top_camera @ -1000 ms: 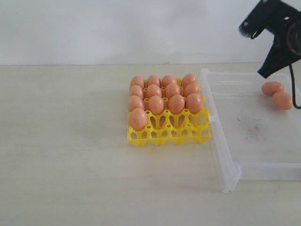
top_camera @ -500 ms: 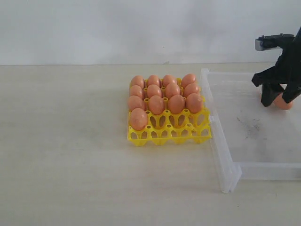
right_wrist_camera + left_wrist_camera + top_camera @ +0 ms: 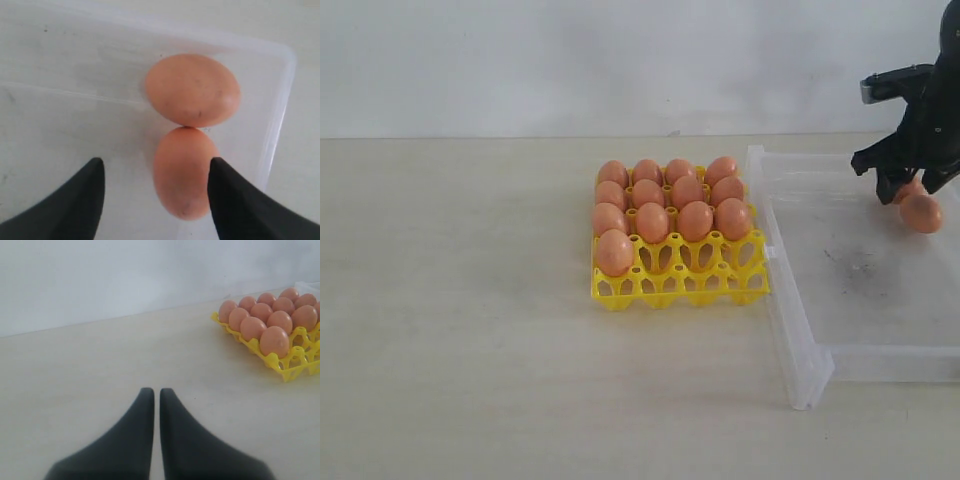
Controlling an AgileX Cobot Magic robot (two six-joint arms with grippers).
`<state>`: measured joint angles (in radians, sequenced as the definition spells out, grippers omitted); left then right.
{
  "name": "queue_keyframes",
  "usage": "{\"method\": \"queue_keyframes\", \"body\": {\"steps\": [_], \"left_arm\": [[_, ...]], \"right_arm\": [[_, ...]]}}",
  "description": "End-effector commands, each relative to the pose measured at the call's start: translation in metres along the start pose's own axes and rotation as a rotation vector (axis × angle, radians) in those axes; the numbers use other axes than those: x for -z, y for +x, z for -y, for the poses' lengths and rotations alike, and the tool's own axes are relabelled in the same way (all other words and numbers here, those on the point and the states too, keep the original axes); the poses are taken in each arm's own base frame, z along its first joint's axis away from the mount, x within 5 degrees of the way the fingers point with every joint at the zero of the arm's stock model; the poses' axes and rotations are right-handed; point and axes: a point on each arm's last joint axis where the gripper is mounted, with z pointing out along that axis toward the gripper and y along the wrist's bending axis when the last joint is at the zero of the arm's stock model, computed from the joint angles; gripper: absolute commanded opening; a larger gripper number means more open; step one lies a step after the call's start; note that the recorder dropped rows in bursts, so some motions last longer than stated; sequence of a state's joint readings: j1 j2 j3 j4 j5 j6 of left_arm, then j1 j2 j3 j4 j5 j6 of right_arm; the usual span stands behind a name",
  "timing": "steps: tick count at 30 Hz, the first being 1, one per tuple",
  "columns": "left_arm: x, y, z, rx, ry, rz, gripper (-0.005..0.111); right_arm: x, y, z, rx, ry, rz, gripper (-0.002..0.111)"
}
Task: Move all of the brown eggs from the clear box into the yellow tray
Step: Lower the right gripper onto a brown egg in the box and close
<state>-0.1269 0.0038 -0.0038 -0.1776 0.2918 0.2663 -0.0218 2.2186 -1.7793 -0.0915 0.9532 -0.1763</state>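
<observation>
Resting 2 brown eggs (image 3: 192, 90), touching, in the far right corner of the clear box (image 3: 800, 330). Straddling 1 with the right gripper (image 3: 156, 167), just lowered from above and spread open, gripping nothing yet: probably preparing the next pick. Holding 13 more in the yellow tray (image 3: 604, 296) beside the box, 3 front cups (image 3: 705, 283) waiting. Keeping the left gripper (image 3: 156, 392) closed, empty.
</observation>
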Motion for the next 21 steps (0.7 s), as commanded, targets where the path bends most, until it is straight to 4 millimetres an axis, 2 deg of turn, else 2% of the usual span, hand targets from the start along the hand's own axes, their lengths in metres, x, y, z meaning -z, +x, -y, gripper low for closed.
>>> {"method": "queue_keyframes", "body": {"steps": [1,6,18,20,21], "left_arm": [[0.0,0.0,0.0,-0.006,-0.007,0.007,0.004],[0.0,0.0,0.0,-0.006,-0.007,0.007,0.004],[0.0,0.0,0.0,-0.006,-0.007,0.007,0.004],[0.0,0.0,0.0,-0.006,-0.007,0.007,0.004],[0.0,0.0,0.0,-0.006,-0.007,0.007,0.004]], "right_arm": [[-0.007,0.002,0.013,-0.025,0.005,-0.063,0.054],[-0.013,0.007,0.025,-0.02,0.041,-0.085,0.054],[-0.029,0.012,0.028,-0.02,0.037,-0.132,0.053],[-0.029,0.011,0.028,-0.023,0.039,-0.122,0.05],[-0.029,0.011,0.029,-0.031,0.04,-0.117,0.045]]}}
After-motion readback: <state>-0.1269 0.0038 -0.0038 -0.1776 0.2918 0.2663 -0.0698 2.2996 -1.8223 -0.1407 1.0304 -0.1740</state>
